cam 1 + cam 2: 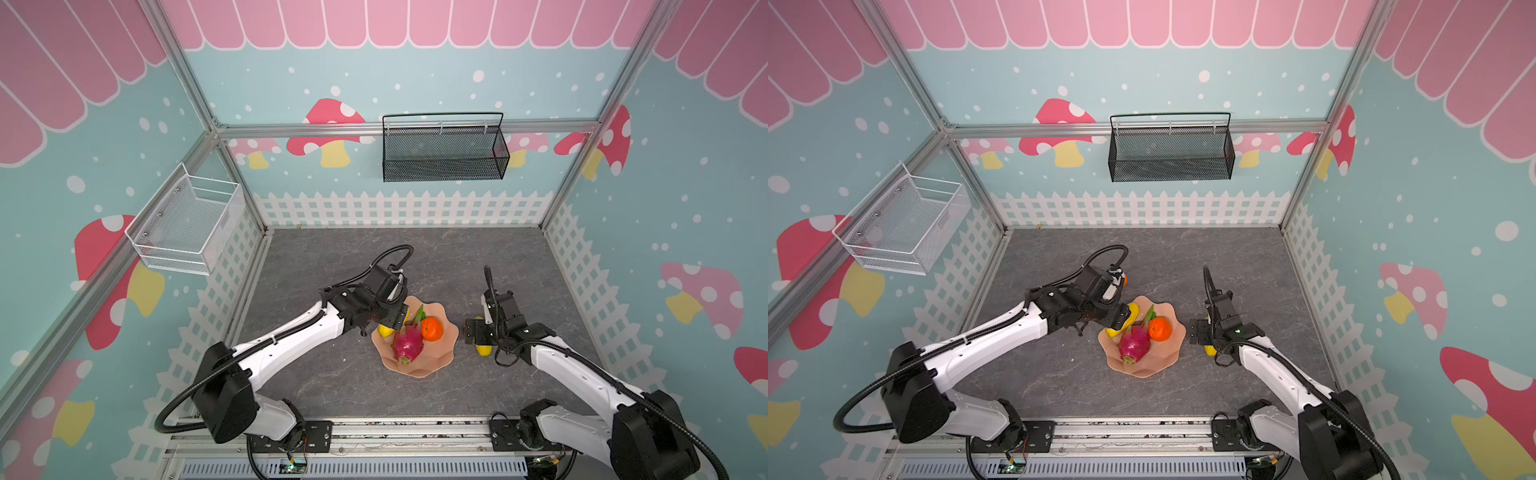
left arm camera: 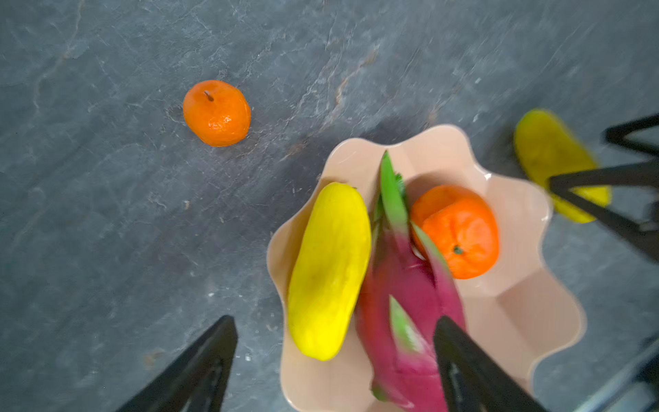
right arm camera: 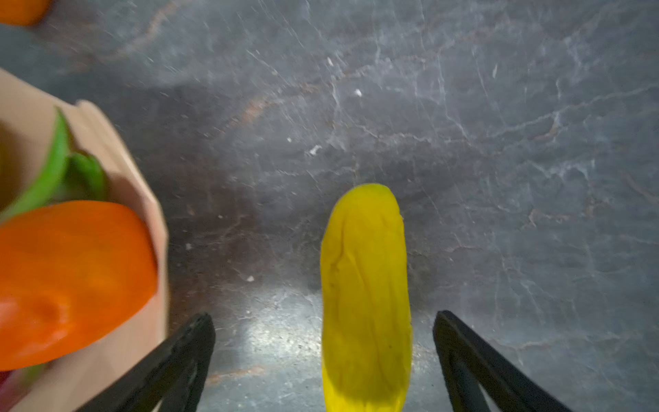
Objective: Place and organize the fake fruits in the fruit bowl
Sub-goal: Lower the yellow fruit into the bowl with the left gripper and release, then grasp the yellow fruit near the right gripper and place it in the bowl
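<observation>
The right gripper [image 3: 324,315] is wide open and empty. The loose yellow oval fruit [image 3: 363,292] lies lengthwise between its jaws, lower centre of the right wrist view, on the table [image 3: 535,142] beside the fruit bowl [image 1: 415,372].

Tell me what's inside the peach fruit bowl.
Inside the fruit bowl lie a dragon fruit, one orange and one yellow fruit. They cover the bowl's floor beneath them, so anything smaller underneath cannot be seen.

Robot lab booth dressed as a toy cottage — aluminium frame [image 1: 266,131] across the upper middle, mushroom-printed walls [image 1: 415,83], slate-look tabletop [image 1: 457,257] lower centre, white robot arm [image 1: 286,345] lower left, twin arm [image 1: 582,370] lower right.
</observation>
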Available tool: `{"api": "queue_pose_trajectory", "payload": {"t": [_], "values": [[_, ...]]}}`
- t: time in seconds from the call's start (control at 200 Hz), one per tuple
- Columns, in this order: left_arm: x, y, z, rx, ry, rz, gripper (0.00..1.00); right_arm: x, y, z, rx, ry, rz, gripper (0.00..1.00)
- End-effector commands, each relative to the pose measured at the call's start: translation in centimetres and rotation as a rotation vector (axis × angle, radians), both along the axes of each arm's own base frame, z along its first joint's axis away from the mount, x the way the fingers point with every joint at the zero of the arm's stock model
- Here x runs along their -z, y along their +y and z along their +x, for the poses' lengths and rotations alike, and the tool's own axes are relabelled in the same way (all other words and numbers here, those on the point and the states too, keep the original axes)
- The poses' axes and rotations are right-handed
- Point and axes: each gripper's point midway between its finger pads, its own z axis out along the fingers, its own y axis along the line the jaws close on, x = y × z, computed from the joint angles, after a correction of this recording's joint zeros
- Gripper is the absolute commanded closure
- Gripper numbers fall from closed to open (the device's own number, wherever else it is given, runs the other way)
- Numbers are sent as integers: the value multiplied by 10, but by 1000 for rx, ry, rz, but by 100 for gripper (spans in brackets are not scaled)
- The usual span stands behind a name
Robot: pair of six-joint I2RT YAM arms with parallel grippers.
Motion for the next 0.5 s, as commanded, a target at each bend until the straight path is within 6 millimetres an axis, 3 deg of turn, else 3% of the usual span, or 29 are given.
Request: {"api": "queue_pose_trajectory", "payload": {"t": [0.0,0.125,0.205,0.335,0.495], "values": [[-13,-12,-25,90,-6,-135,1,9,-15,-5,64,48,-61,0],[-27,-15,-49,154,-29,-265,1,15,-19,-7,80,68,-76,9],[-34,-9,-59,165,-48,-304,1,19,-18,-8,82,86,-79,26],[-40,3,-71,164,-77,-334,1,31,-12,-11,48,138,-69,27],[-50,8,-75,145,-98,-380,1,26,-12,-8,52,120,-70,41]]}}
